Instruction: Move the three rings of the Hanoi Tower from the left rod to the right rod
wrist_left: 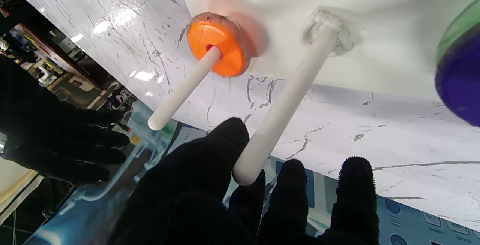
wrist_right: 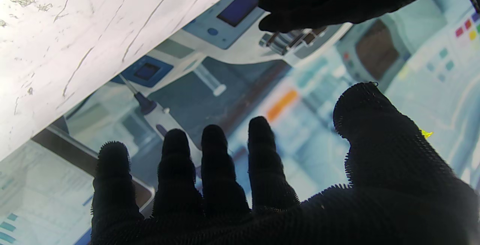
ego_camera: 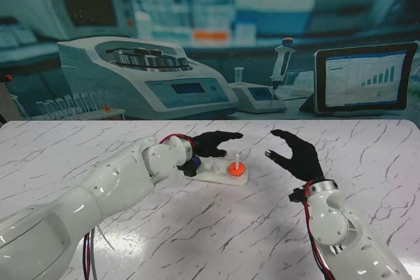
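On the white base (ego_camera: 213, 175), the orange ring (ego_camera: 236, 169) is seated on the right rod (wrist_left: 180, 89); the middle rod (wrist_left: 285, 102) is bare. The left hand (ego_camera: 215, 143), spread and empty, is positioned nearest, over the upright rods. The right hand (ego_camera: 298, 155) is held open, apart.

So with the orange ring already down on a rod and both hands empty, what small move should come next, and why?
Probably draw the left hand back toward the purple ring at the base's other end. The orange ring sits on its rod, the middle rod is bare, and both the left hand and the right hand are open, holding nothing.
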Robot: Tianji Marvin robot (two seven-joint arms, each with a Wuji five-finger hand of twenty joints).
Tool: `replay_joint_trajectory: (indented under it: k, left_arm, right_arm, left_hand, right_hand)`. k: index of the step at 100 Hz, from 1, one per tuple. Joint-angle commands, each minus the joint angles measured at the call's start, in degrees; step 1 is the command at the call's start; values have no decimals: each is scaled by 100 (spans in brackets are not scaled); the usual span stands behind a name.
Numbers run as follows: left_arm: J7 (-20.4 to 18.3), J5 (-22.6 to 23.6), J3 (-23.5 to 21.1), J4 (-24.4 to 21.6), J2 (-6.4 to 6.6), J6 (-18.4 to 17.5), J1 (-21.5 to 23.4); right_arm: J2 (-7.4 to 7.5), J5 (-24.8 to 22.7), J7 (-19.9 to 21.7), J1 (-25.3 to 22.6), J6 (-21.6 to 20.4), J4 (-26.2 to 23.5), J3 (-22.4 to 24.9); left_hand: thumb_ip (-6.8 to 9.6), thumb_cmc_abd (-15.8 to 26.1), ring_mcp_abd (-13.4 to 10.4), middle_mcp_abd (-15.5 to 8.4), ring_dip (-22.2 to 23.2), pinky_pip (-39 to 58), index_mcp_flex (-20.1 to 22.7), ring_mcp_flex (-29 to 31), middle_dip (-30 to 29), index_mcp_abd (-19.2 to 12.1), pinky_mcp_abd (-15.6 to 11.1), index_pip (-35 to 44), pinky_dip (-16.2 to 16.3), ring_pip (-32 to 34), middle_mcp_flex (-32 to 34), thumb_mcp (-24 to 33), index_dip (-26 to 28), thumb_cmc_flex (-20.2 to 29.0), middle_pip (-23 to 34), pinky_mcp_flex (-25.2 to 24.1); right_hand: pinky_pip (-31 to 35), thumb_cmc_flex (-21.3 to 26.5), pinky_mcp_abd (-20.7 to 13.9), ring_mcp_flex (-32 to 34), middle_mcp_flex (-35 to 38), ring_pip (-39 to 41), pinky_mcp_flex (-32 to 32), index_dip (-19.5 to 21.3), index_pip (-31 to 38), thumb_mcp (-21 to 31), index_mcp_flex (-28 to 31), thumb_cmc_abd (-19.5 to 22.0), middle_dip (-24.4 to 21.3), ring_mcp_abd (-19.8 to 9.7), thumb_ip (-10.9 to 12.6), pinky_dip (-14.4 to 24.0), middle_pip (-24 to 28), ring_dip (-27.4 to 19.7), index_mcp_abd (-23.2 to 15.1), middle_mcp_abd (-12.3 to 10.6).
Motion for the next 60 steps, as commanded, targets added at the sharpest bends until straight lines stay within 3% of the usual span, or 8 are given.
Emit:
replay_joint_trajectory:
  k: [1,7,11,21,28,31,60]
  left_arm:
    - [-9,11,4,-28,-59,-58,29]
    - [102,72,-20,-47,-66,-4,59]
    - [176,77,-61,-59,-77,32,94]
    - [173,-54,-228,-195,-47,134,200]
    - [181,-68,-363,-392,33,230,278]
    - [181,-38,-420,-492,82,276,309]
    - [-189,393,-1254,-1673,672,831,790]
  right_arm:
    - [-46,16,-13,-30,-7,-13,-25]
    - [-47,15,-15,-30,-10,-12,-23]
    - [-48,17,-19,-31,-12,-12,-22]
    - [-47,9,-21,-32,-14,-11,-18]
    - [-47,10,-23,-33,-14,-13,-14]
    - [-47,7,-24,-33,-15,-13,-13]
    - [-46,19,-12,-27,-19,-10,-26]
  left_hand:
    - [201,192,-6,-115,98,403,140,217,73,-251,192,71,156,137,157,371,-46,385,57,180]
    - [103,252,-17,-140,137,665,244,368,101,-315,240,138,192,226,279,327,-16,386,118,305]
    - [46,291,-35,-143,146,742,257,369,109,-306,260,162,146,242,293,-83,6,367,134,285]
    - [-9,646,-94,-166,111,578,235,136,60,-330,234,161,-62,108,213,-2321,115,358,50,-85]
    - [-49,702,-102,-170,99,459,255,24,53,-322,226,165,-90,53,184,-2683,132,102,21,-251]
    - [-35,801,-81,-160,111,348,259,-23,64,-292,206,154,-43,7,172,-3143,195,80,-11,-289]
    - [-89,787,7,-79,66,85,359,-170,27,-187,179,191,-112,-126,167,-3300,264,-447,-143,-431]
  right_hand:
    - [-50,32,-68,114,1,70,-59,-21,56,-105,141,50,34,-26,91,68,65,75,-54,-44]
    - [-50,29,-74,112,-2,67,-62,-21,55,-107,140,46,33,-24,90,68,61,75,-45,-48]
    - [-51,40,-79,107,-2,64,-63,-20,57,-103,145,42,33,-21,91,68,59,74,-44,-50]
    - [-54,49,-74,100,-5,60,-71,-19,57,-101,143,37,34,-10,91,67,56,74,-28,-30]
    - [-54,55,-72,101,5,60,-70,-17,61,-102,151,40,36,-8,91,66,60,74,-10,-11]
    - [-55,55,-68,102,0,60,-71,-17,61,-104,151,43,36,-4,91,66,58,74,-12,-12]
    - [-57,83,-39,110,12,66,-66,-14,68,-115,158,42,40,19,93,64,73,75,15,7]
